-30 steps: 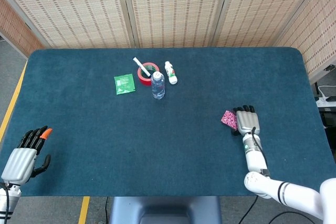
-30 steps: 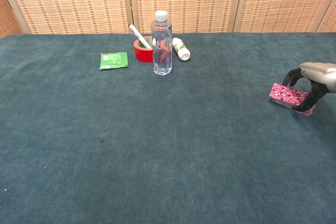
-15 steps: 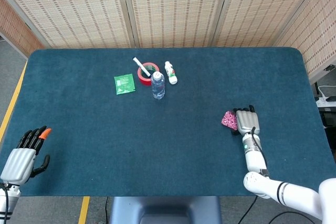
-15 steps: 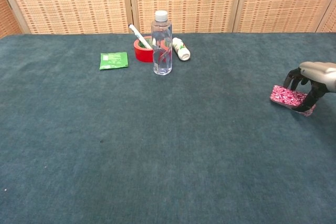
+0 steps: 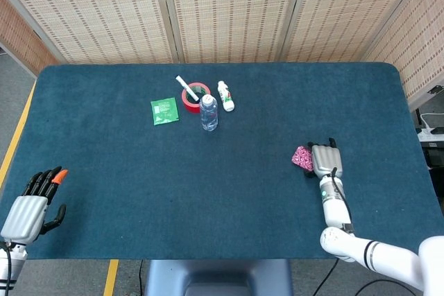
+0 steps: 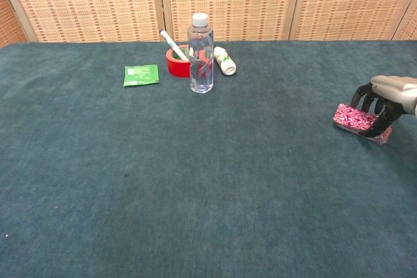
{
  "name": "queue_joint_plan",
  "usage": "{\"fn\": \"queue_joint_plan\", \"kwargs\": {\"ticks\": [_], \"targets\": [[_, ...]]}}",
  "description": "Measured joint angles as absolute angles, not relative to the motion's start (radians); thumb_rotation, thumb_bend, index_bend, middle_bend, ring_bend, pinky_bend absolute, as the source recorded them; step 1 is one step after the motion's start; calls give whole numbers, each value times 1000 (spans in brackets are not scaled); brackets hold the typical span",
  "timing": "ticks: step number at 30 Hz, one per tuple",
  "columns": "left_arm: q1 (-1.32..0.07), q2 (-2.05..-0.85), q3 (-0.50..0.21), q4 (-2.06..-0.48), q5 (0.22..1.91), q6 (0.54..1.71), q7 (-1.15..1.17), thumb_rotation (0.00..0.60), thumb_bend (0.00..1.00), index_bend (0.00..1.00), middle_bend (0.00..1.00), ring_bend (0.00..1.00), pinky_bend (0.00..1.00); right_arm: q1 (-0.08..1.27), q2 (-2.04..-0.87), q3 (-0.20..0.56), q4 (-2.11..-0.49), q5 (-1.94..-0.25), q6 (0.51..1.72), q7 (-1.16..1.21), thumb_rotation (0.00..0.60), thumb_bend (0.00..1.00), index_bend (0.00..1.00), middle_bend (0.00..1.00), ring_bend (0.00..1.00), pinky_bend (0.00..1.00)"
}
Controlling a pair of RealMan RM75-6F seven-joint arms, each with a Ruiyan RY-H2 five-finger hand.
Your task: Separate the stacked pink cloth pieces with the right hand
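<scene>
My left hand (image 5: 31,207) idles over the near left tabletop (image 5: 208,192) corner, fingers loose, grasping nothing. My right hand (image 5: 323,160) has dark fingers (image 6: 371,103) curled onto the pink cloth stack (image 6: 357,120), right side. Far: a water bottle (image 6: 201,53).

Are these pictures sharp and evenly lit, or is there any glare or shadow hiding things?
Head view: even, soft light, no glare; the pink cloth pieces look small and partly hidden by the right hand. Chest view: sharp; the water bottle shows faint highlights, and the hand is cut by the right edge.
</scene>
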State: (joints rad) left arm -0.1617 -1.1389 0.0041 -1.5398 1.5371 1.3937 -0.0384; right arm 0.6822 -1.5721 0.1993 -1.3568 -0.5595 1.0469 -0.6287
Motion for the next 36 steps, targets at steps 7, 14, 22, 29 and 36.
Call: {"fn": "queue_joint_plan", "kwargs": {"ticks": [7,14,22,29,36], "targets": [[-163,-1139,3,-1540,1534,1390,-37,600,511,0,0,0,74,681,-1575,204,-1351,-562,1047,-629,600,199,485,387,342,0],[-163,-1141,2,-1537,1533,1389,-38,600,512,0,0,0,74,681,-1579,207,-1347,-562,1053,-636,600,199,546,423,392,0],[-163,-1140,4,-1539,1535,1391,-35,600,512,0,0,0,74,679,-1580,210,-1347,-563,1054,-639,600,199,557,430,401,0],[-161,-1141,5,-1539,1537,1393,-35,600,511,0,0,0,74,672,-1565,215,-1363,-574,1061,-628,600,198,575,442,413,0],[-160,-1141,5,-1541,1538,1397,-31,600,512,0,0,0,73,667,-1553,216,-1381,-590,1069,-624,600,198,587,451,419,0]]}}
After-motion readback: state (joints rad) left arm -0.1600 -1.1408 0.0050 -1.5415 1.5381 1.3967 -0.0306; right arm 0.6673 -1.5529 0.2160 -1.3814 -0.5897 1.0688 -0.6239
